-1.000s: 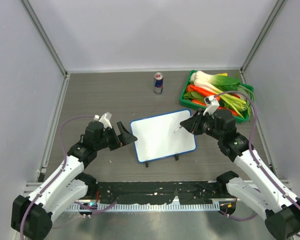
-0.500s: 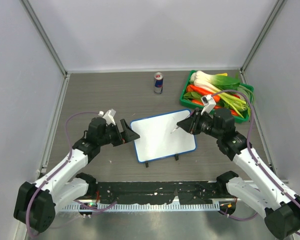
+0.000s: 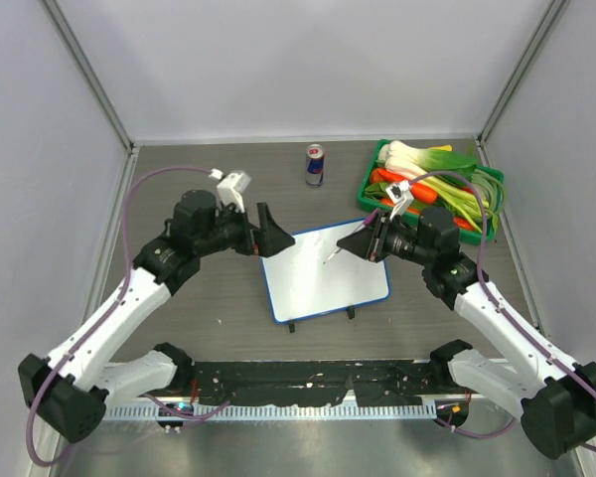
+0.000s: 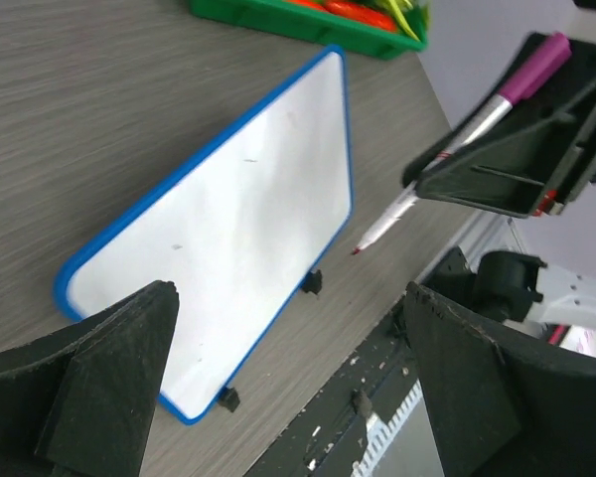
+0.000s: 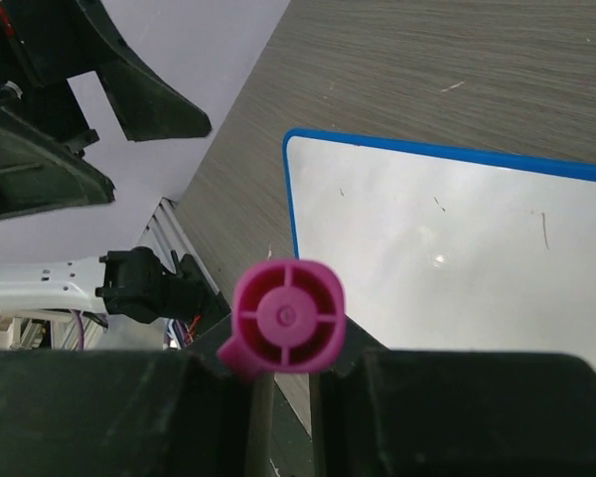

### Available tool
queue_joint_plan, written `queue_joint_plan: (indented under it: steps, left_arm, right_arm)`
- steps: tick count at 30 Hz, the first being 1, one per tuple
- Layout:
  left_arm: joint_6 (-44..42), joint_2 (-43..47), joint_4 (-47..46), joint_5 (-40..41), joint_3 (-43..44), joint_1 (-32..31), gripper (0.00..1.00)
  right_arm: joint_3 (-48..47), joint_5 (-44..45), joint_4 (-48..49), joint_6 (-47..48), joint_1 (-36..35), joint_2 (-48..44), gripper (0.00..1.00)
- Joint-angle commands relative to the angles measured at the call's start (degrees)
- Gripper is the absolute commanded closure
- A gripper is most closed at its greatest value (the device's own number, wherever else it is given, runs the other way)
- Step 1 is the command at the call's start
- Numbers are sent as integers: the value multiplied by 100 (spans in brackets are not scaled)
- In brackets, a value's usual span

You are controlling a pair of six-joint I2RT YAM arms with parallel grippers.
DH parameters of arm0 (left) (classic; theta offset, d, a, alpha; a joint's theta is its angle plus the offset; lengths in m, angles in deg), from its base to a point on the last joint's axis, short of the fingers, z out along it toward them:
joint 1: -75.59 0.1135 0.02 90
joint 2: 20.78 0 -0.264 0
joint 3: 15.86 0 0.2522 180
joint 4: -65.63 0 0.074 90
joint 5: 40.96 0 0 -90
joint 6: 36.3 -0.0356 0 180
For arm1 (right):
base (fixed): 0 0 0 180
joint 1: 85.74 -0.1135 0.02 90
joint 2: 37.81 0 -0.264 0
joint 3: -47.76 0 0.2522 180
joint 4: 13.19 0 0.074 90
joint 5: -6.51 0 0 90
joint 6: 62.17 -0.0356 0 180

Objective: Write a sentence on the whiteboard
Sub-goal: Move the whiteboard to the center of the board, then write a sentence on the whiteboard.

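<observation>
We start at the right gripper (image 3: 361, 241), whose two black fingers are clamped on a thin marker (image 4: 474, 124) with a pale barrel and a magenta butt end. The right wrist view looks straight down that round magenta end, pinched between the fingers. In the left wrist view the marker slants downwards, and its fine reddish tip seems to us to hang in the air, not pressed on anything. From above, the tip falls over the middle of the small rectangular whiteboard (image 3: 323, 270) with a blue rim and rounded corners.

The whiteboard lies on the grey wood-grain table (image 3: 199, 189) between the two arms, turned a little askew, with its two little black feet on the edge nearest the bases. The left gripper (image 3: 275, 235) hovers just beside the board's far left corner. Its fingers are spread wide and hold nothing.

Further out, a slim drinks can (image 3: 315, 164) stands well behind the board, and a green plastic crate (image 3: 367, 189) of leeks and carrots sits to the right rear.

As for progress, we find no pink lettering on the white face, only a few faint dark specks. We judge the marker picked up and brought into place, while the whole sentence remains to be written.
</observation>
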Motion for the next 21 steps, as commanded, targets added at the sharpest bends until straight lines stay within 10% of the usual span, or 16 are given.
queue_joint_plan:
  steps: [1,21]
  left_arm:
    - [-580,-890,34,-231,687,-776,0]
    - [-581,-2457,-915,-1304,1436,-1526,38]
  right_arm:
    - [-96,-462,698,-188,17,60,99]
    - [-96,-348,575,-355,26,-142,99]
